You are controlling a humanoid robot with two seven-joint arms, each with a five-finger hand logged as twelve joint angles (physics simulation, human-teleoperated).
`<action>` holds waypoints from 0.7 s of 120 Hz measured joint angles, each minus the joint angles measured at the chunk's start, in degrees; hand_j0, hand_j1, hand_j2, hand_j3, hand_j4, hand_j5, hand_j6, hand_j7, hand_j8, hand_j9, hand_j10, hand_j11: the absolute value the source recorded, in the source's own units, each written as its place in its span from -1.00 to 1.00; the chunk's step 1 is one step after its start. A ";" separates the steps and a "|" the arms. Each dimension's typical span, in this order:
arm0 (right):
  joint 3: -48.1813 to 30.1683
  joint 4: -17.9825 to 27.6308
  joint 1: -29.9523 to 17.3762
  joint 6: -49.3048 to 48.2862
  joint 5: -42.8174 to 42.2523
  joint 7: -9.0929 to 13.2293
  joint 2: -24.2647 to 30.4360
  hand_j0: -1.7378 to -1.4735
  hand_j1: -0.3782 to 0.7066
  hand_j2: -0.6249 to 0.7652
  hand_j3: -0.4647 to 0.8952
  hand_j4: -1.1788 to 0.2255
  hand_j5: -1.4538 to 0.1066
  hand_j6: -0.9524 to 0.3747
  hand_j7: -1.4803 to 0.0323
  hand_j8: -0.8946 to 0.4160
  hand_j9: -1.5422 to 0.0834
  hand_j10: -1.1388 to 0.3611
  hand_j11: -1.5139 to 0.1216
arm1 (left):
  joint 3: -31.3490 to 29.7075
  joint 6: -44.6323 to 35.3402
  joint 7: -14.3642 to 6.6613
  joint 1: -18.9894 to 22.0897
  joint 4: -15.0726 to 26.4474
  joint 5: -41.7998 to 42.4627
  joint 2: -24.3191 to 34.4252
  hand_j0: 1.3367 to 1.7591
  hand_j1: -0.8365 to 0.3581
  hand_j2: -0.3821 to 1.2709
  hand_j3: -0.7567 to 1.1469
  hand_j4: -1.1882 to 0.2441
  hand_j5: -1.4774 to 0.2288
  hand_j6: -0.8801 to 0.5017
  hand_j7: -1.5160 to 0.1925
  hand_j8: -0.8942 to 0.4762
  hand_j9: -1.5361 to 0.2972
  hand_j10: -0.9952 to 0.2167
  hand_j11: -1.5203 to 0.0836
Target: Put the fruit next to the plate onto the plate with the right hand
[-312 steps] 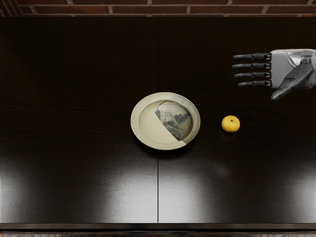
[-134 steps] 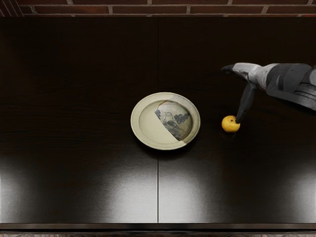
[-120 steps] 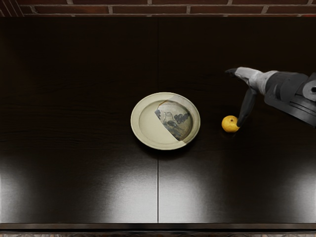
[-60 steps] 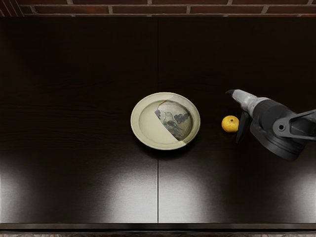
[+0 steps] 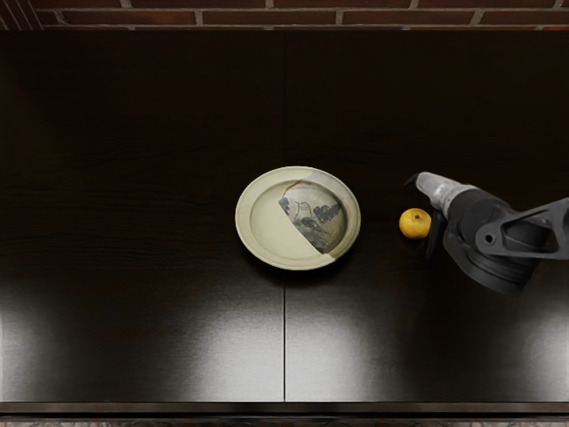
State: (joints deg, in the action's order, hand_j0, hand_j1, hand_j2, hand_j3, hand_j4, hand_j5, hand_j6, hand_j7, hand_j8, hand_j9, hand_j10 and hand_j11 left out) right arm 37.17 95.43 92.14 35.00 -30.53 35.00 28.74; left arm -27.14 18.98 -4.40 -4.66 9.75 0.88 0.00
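Observation:
A small yellow-orange fruit [image 5: 414,222] lies on the dark table, a short way right of the cream plate [image 5: 258,218] with a blue painted pattern. My right hand [image 5: 430,207] comes in from the right edge and sits just right of the fruit, seen edge-on. Its grey fingers [image 5: 438,186] reach past the fruit's far side and the dark thumb [image 5: 433,240] hangs by its right side. The hand is open, and the fruit rests on the table beside it. The left arm is out of view.
The dark glossy table [image 5: 142,294] stretches wide to the left and front. A brick wall [image 5: 284,14] runs along its far edge. The bulky wrist [image 5: 489,240] lies right of the fruit.
Over the last second the right hand has barely moved, staying low at the fruit's right side. Fruit and plate have not moved.

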 joint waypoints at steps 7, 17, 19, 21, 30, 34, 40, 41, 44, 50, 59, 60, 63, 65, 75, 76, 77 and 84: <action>0.01 -1.37 -0.24 0.00 0.55 0.00 -0.99 -0.40 -0.53 -0.15 -0.32 0.41 0.55 0.15 0.64 0.08 0.60 0.27 0.55 | -0.01 0.00 0.00 0.00 0.00 0.00 0.00 0.52 0.98 -0.54 -0.21 0.66 0.73 0.27 0.77 0.31 0.68 0.64 0.90; 0.04 -3.12 -0.48 0.00 1.07 0.00 -2.21 -0.40 -0.51 -0.16 -0.32 0.39 0.53 0.13 0.61 0.06 0.58 0.25 0.53 | -0.01 0.00 0.00 -0.06 0.00 0.00 0.00 0.52 0.98 -0.54 -0.21 0.66 0.73 0.27 0.77 0.31 0.68 0.64 0.90; 0.05 -3.34 -0.52 0.00 1.15 0.00 -2.38 -0.40 -0.50 -0.16 -0.32 0.39 0.52 0.13 0.61 0.05 0.57 0.25 0.53 | -0.01 0.00 0.00 -0.08 0.00 0.00 0.00 0.52 0.98 -0.54 -0.21 0.66 0.73 0.27 0.77 0.31 0.68 0.64 0.90; 0.05 -3.54 -0.57 0.00 1.23 0.00 -2.52 -0.40 -0.49 -0.16 -0.32 0.38 0.52 0.12 0.60 0.05 0.56 0.24 0.52 | -0.01 0.00 0.00 -0.09 0.00 0.00 0.00 0.52 0.98 -0.54 -0.21 0.66 0.73 0.27 0.77 0.31 0.68 0.64 0.90; 0.07 -4.15 -0.78 0.00 1.52 0.00 -2.94 -0.40 -0.44 -0.17 -0.32 0.35 0.48 0.09 0.56 0.01 0.53 0.21 0.49 | 0.02 0.00 0.00 -0.09 0.00 0.00 0.00 0.52 0.98 -0.54 -0.20 0.66 0.73 0.27 0.77 0.31 0.68 0.64 0.90; 0.08 -4.31 -0.84 0.00 1.60 0.00 -3.05 -0.40 -0.43 -0.17 -0.32 0.34 0.47 0.08 0.55 0.00 0.52 0.20 0.48 | 0.04 0.00 0.00 -0.09 0.00 0.00 0.00 0.52 0.98 -0.54 -0.20 0.66 0.73 0.27 0.77 0.31 0.68 0.64 0.90; 0.09 -4.47 -0.93 0.00 1.68 0.00 -3.16 -0.40 -0.40 -0.17 -0.32 0.32 0.45 0.06 0.53 -0.02 0.50 0.18 0.45 | 0.06 0.00 0.00 -0.09 0.00 0.00 0.00 0.52 0.98 -0.54 -0.20 0.66 0.73 0.27 0.77 0.31 0.68 0.64 0.90; 0.09 -4.49 -0.94 0.00 1.69 0.00 -3.18 -0.40 -0.39 -0.17 -0.32 0.32 0.44 0.05 0.53 -0.02 0.50 0.18 0.45 | 0.06 0.00 0.00 -0.09 0.00 0.00 0.00 0.52 0.98 -0.54 -0.20 0.66 0.73 0.27 0.77 0.31 0.68 0.64 0.90; 0.09 -4.54 -0.97 0.00 1.71 0.00 -3.21 -0.40 -0.37 -0.17 -0.32 0.31 0.43 0.04 0.51 -0.03 0.48 0.17 0.44 | 0.07 0.00 0.00 -0.09 0.00 0.00 0.00 0.52 0.98 -0.54 -0.20 0.66 0.73 0.27 0.77 0.31 0.68 0.64 0.90; 0.11 -4.69 -1.06 0.00 1.75 0.00 -3.26 -0.40 -0.34 -0.18 -0.32 0.29 0.41 0.02 0.49 -0.06 0.46 0.15 0.41 | 0.07 0.00 0.00 -0.09 0.00 0.00 0.00 0.52 0.98 -0.54 -0.20 0.66 0.73 0.27 0.77 0.31 0.68 0.64 0.90; 0.12 -5.00 -1.29 0.00 1.78 0.00 -3.30 -0.40 -0.30 -0.18 -0.32 0.26 0.38 -0.01 0.46 -0.08 0.43 0.13 0.39 | 0.07 0.00 0.00 -0.09 0.00 0.00 0.00 0.52 0.98 -0.54 -0.20 0.66 0.73 0.27 0.77 0.31 0.68 0.64 0.90; 0.12 -5.04 -1.30 0.00 1.78 0.00 -3.31 -0.40 -0.30 -0.18 -0.32 0.26 0.37 -0.01 0.45 -0.08 0.43 0.13 0.38 | 0.07 0.00 0.00 -0.09 0.00 0.00 0.00 0.52 0.98 -0.54 -0.20 0.66 0.73 0.27 0.77 0.31 0.68 0.64 0.90; 0.13 -5.16 -1.35 0.00 1.78 0.00 -3.33 -0.40 -0.29 -0.19 -0.32 0.25 0.37 -0.02 0.44 -0.09 0.42 0.12 0.38 | 0.07 0.00 0.00 -0.09 0.00 0.00 0.00 0.52 0.98 -0.54 -0.20 0.66 0.73 0.27 0.77 0.31 0.68 0.64 0.90; 0.12 -5.23 -1.39 0.00 1.79 0.00 -3.34 -0.40 -0.28 -0.19 -0.32 0.25 0.36 -0.02 0.44 -0.10 0.42 0.12 0.37 | 0.07 0.00 0.00 -0.09 0.00 0.00 0.00 0.52 0.98 -0.54 -0.20 0.66 0.73 0.27 0.77 0.31 0.68 0.64 0.90; 0.15 -5.63 -1.60 0.00 1.80 0.00 -3.53 -0.40 -0.25 -0.19 -0.32 0.23 0.34 -0.04 0.41 -0.12 0.39 0.10 0.35 | 0.07 0.00 0.00 -0.09 0.00 0.00 0.00 0.52 0.98 -0.54 -0.21 0.66 0.73 0.27 0.77 0.31 0.68 0.64 0.90; 0.15 -5.71 -1.63 0.00 1.80 0.00 -3.59 -0.40 -0.25 -0.19 -0.32 0.23 0.34 -0.04 0.41 -0.12 0.39 0.10 0.35 | 0.07 0.00 0.00 -0.09 0.00 0.00 0.00 0.52 0.98 -0.54 -0.21 0.66 0.73 0.27 0.77 0.31 0.68 0.64 0.90; 0.15 -5.78 -1.66 0.00 1.80 0.00 -3.63 -0.40 -0.24 -0.19 -0.32 0.23 0.33 -0.05 0.41 -0.12 0.39 0.09 0.35 | 0.07 0.00 0.00 -0.09 0.00 0.00 0.00 0.52 0.98 -0.54 -0.21 0.66 0.73 0.27 0.77 0.31 0.68 0.64 0.90; 0.16 -6.34 -1.89 0.00 1.80 0.00 -4.09 -0.40 -0.23 -0.19 -0.32 0.22 0.32 -0.06 0.40 -0.13 0.38 0.09 0.34 | 0.07 0.00 0.00 -0.09 0.00 0.00 0.00 0.52 0.98 -0.54 -0.21 0.66 0.73 0.27 0.77 0.31 0.68 0.64 0.90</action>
State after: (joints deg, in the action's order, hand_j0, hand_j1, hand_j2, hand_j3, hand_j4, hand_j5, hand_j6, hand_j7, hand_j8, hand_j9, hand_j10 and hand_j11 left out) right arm 37.34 89.09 90.25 35.00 -28.73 35.00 24.66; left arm -27.07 18.98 -4.39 -4.75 9.75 0.88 0.00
